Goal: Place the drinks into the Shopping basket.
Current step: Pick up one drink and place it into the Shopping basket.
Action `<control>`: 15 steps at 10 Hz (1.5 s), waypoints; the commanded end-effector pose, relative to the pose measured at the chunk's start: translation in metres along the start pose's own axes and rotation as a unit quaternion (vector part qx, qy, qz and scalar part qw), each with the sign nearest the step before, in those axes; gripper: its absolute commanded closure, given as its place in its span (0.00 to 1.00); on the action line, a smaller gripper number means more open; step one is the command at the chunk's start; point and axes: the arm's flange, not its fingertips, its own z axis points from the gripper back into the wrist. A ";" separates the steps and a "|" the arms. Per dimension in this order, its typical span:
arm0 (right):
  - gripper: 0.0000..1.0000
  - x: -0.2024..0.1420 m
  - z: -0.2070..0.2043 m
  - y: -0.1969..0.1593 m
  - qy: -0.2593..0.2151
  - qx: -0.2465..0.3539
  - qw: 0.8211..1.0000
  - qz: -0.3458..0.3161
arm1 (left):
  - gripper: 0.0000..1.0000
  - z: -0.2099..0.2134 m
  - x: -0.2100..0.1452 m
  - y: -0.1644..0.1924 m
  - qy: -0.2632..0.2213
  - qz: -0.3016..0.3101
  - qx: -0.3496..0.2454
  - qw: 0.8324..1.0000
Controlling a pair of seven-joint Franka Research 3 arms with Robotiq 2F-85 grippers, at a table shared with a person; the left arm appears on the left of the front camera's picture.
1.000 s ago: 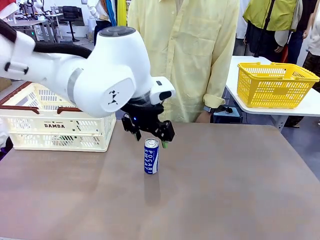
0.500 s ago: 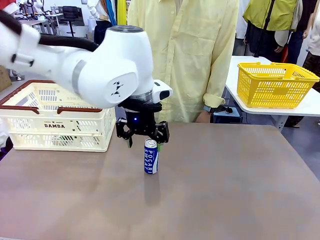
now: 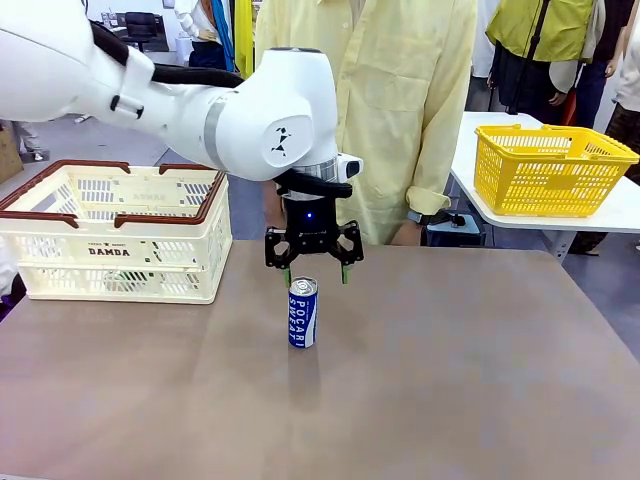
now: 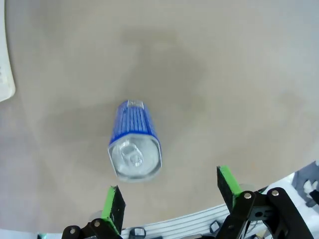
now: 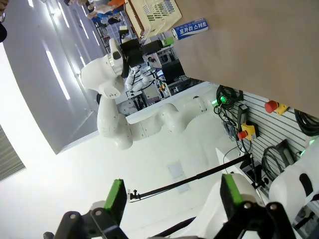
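Table [image 3: 480, 380]: brown, matte top.
Side table [image 3: 620, 215]: white, at far right, holding a yellow basket [image 3: 550, 168].
Floor [image 3: 610, 280]: grey.
Far left: office chair [image 3: 140, 35].

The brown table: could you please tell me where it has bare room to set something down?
The table is bare from the POCARI can to its right edge, and along the near edge in front of the can. It is crowded at the far left, where the Shopping basket stands, and around the can, with the open left end effector just above.
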 end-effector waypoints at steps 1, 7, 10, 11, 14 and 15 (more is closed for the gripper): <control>0.00 -0.002 0.001 0.001 0.000 -0.004 1.000 -0.001 | 0.00 -0.011 0.014 -0.003 0.014 0.032 0.035 0.999; 0.00 -0.002 0.001 0.001 0.000 -0.004 1.000 -0.001 | 0.00 -0.046 0.021 0.011 0.064 0.045 0.050 0.996; 0.00 -0.002 0.001 0.001 0.000 -0.004 1.000 -0.001 | 0.00 -0.058 0.018 0.013 0.050 0.048 0.052 0.996; 0.00 -0.002 0.001 0.001 0.000 -0.004 1.000 -0.001 | 0.00 -0.059 0.017 0.013 0.049 0.052 0.054 0.996; 0.00 -0.002 0.001 0.001 0.000 -0.004 1.000 -0.001 | 1.00 -0.058 0.014 0.012 0.040 0.049 0.061 0.996; 0.00 -0.002 0.001 0.001 0.000 -0.004 1.000 -0.001 | 1.00 -0.058 0.013 0.013 0.032 0.050 0.058 0.997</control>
